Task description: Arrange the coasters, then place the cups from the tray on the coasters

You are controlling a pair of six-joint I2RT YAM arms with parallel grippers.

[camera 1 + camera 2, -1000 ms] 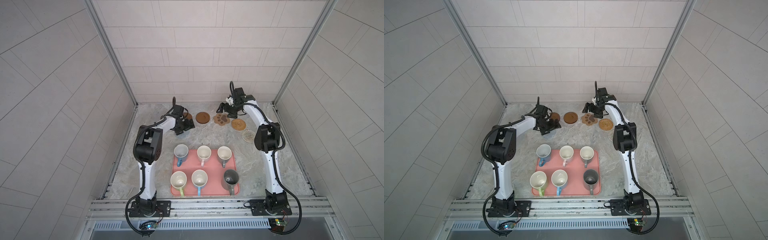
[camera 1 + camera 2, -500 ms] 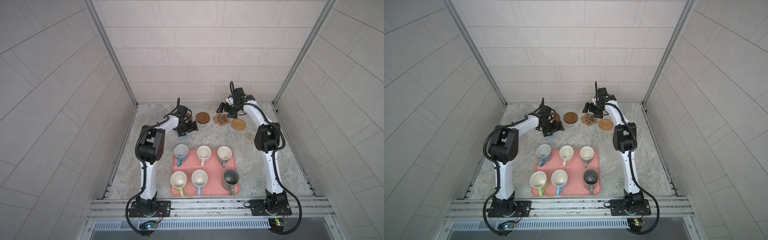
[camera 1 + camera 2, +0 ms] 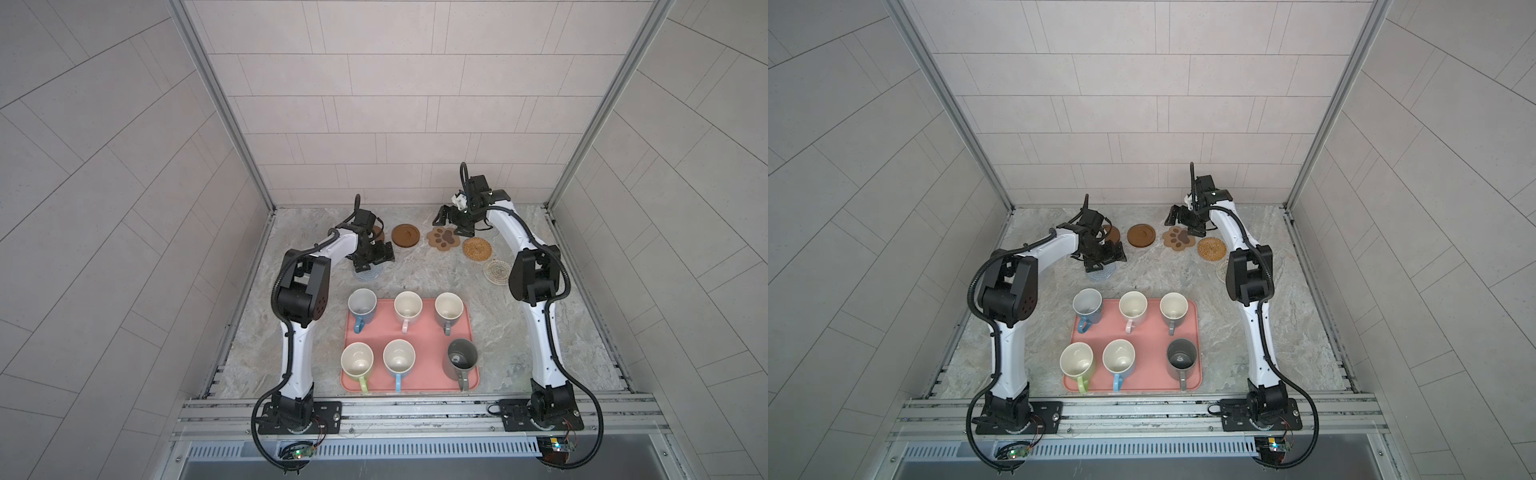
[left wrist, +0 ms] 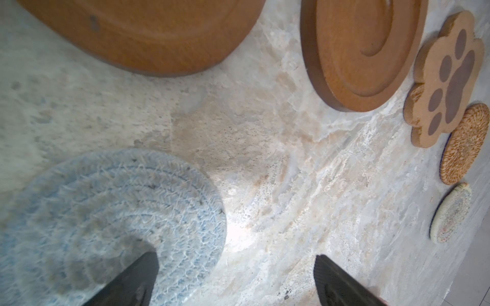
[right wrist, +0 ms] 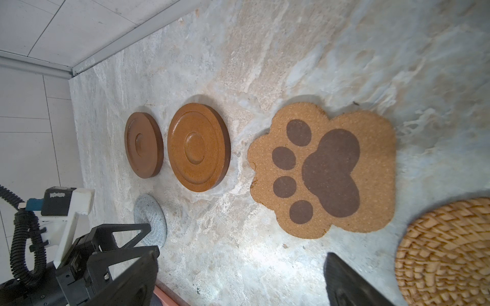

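Your left gripper (image 4: 234, 257) hangs just beyond the far left corner of the salmon-pink tray (image 3: 419, 332) with its jaws spread wide. One finger (image 4: 132, 280) overlaps the rim of the grey-blue crochet coaster (image 4: 106, 212); you cannot tell whether it touches. The rest of the gap between the fingers lies over the bare marble table (image 3: 419, 274).

Your right gripper (image 5: 241, 255) is also spread wide over bare marble. It sits farther from the tray than the paw-shaped coaster (image 5: 323, 167) and close to the back wall.

Beyond the tray's far edge the coasters run in an arc, none touching:
- a wooden disc (image 3: 377, 232), half hidden by your left arm
- a second wooden disc (image 3: 406, 235)
- the paw-shaped coaster
- the golden rattan coaster (image 3: 477, 249)
- the pale woven coaster (image 3: 496, 272), which is nearest the tray's far right corner and beside your right arm's elbow

Open marble separates this arc from the tray's far rim.

All six mugs stand upright on the tray in two rows:
- far row: blue mug (image 3: 361, 303), pink mug (image 3: 408, 305), grey mug (image 3: 449, 307)
- near row: yellow-green mug (image 3: 356, 359), light blue mug (image 3: 399, 357), tall dark grey mug (image 3: 461, 357)
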